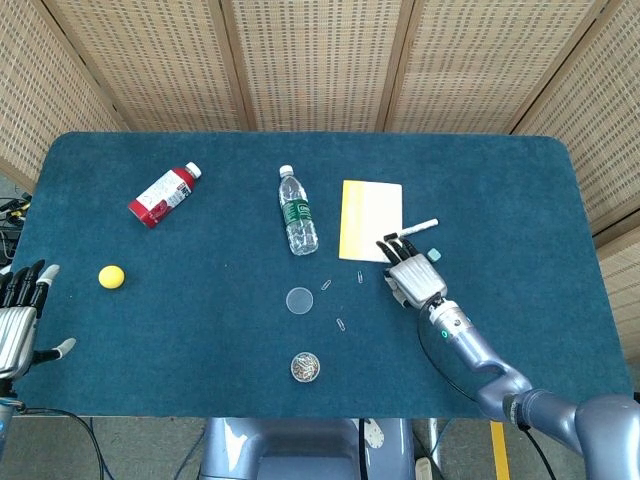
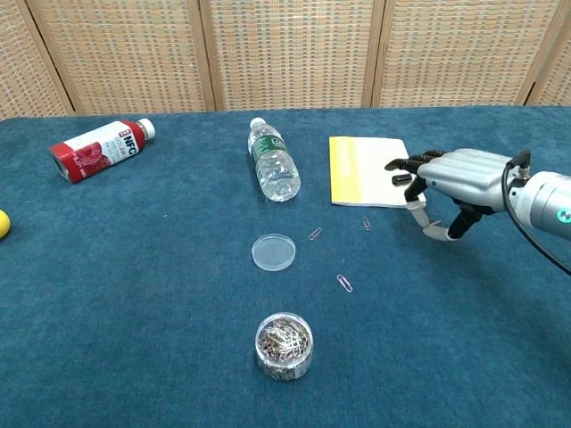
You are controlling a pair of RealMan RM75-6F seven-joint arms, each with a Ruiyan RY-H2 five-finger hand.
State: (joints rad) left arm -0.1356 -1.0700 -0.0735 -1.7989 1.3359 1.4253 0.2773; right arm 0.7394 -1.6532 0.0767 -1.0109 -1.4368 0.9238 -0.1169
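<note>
Right hand (image 2: 451,183) above table (image 2: 134,294), just right of yellow notepad (image 2: 366,169), half closed, pinching a paper clip; left hand (image 1: 18,315) far left, open.

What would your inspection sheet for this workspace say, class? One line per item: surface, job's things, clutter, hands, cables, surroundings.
Surface: blue felt table.
Job's things: loose paper clips, jar of clips, clear lid.
Clutter: yellow notepad, marker, water bottle, red juice bottle, yellow ball.
Hands: right hand raised beside the notepad; left hand off the table edge.
Cables: black cable along the right forearm.
Surroundings: woven screen panels.
</note>
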